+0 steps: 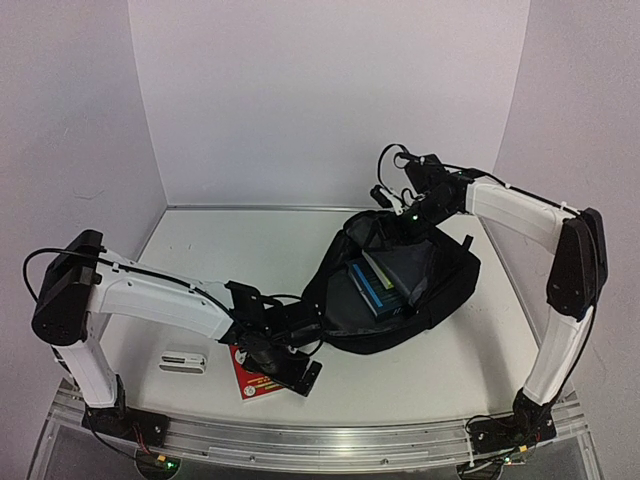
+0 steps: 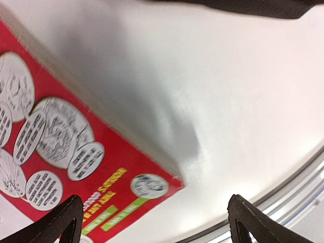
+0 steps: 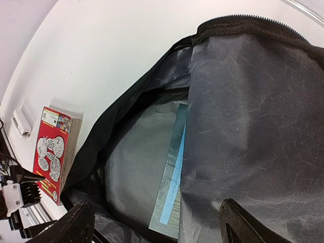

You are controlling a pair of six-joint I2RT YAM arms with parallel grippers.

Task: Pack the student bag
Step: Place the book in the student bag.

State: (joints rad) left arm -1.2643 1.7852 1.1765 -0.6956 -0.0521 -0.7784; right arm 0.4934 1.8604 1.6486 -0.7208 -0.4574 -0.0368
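The table (image 1: 250, 250) carries everything, and the bag (image 1: 445, 285) is by far the biggest thing on it. It lies flat at centre-right with its zip undone and its mouth gaping toward the left arm (image 1: 150, 295). Grey lining shows inside, and a blue book (image 1: 372, 285) is already packed in the middle, beside the flap.

The right arm (image 1: 520, 210) reaches over to the bag's far upper rim. There the right gripper (image 3: 154, 212) hovers with its jaws apart and nothing between them (the flap sits below the fingers, not in them).

The left gripper (image 2: 154, 212) hangs low over the near-left part of the table, jaws spread as wide as they go and holding nothing. The red book (image 1: 250, 378) lies flat right under it, just outside the bag's mouth on the near-left side. The right wrist view shows the book's long axis running from the bag toward the table's near edge. In the left wrist view the book's edge cuts diagonally across the gap. One corner reaches in between the fingers, while most of the cover sits off toward the left finger.

The left arm is plainly the nearer one. I judge the book to be the next thing to go in. The jaws would want to shift over the cover and square up to its short side before closing.

A white item (image 1: 185, 360) lies further left, apart from the book.
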